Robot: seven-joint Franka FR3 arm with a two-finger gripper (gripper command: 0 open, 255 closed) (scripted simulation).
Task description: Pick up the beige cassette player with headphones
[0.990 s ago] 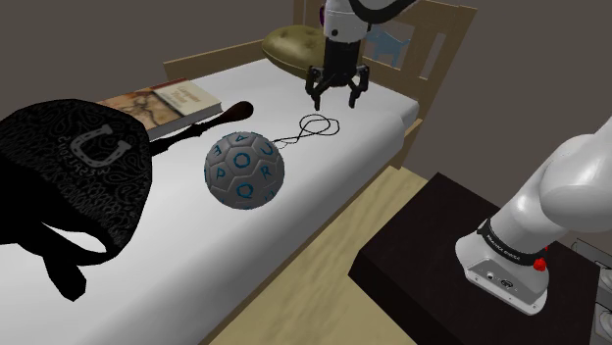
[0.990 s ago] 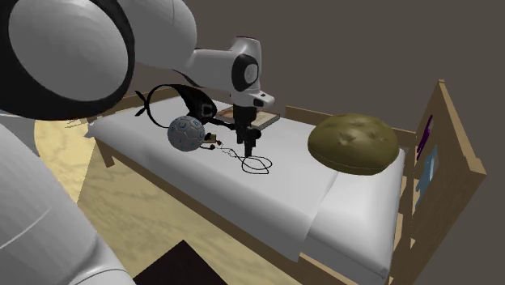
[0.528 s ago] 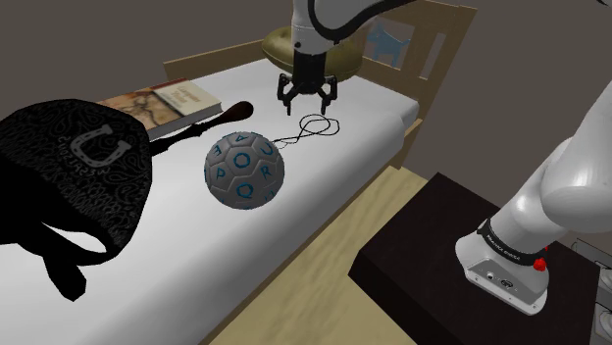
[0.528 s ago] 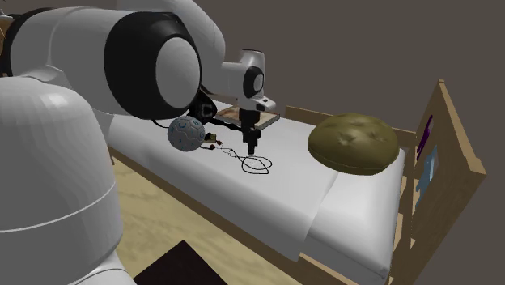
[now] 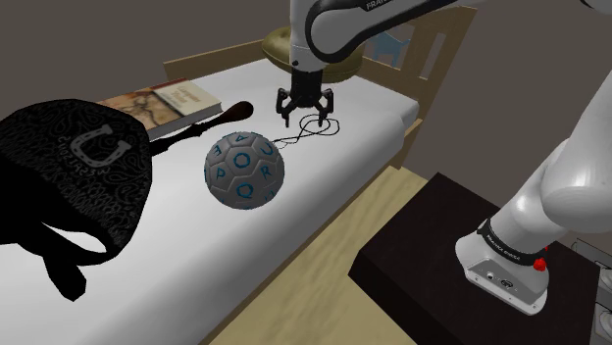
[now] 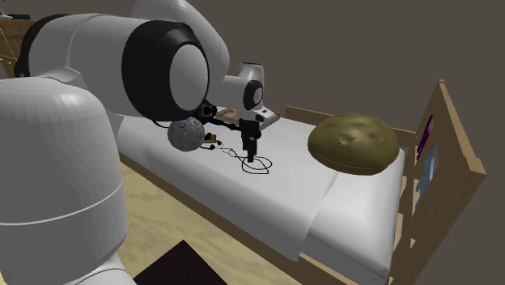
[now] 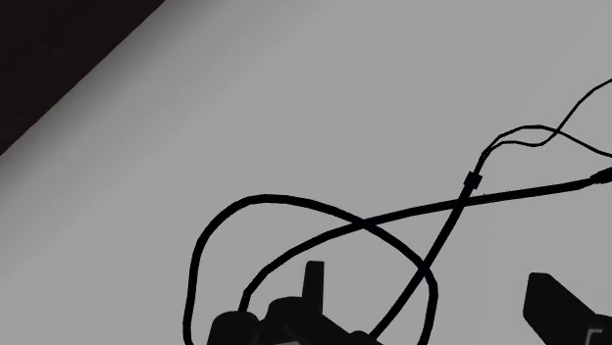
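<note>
Shoulder view, nearest first: dark stand (image 5: 412, 257) at lower right, white arm (image 5: 554, 211) rising from it and arching up and left over a white bed (image 5: 226, 284). On the near end of the bed, at that view's left, a black patterned bag (image 5: 83, 172) with a horseshoe mark. Just past it, mid-bed, a grey ball (image 5: 243, 169) with blue letters.

Cassette player (image 6: 212, 144) seen in the second exterior view as a small pale piece on the sheet just beside the ball, too small for detail. In the shoulder view, behind the ball. From there a thin black headphone cable (image 5: 316, 125) trailing across the sheet away from the ball and ending in a loop.

Hand (image 5: 304, 112) pointing straight down over that loop, close to the sheet, apart from the cassette player. Spread wide, gripping nothing. Wrist view: black fingers (image 7: 559, 309) standing well apart, cable loop lying on the sheet under and between them; contact with the cable not clear.

Further back, beside the bag, a dark stick (image 5: 235, 111) with a rounded head and a book (image 5: 167, 98) lying flat near the bed's far edge. Beyond the hand, an olive cushion (image 5: 280, 44) at the head of the bed, against a wooden headboard (image 5: 436, 69).
</note>
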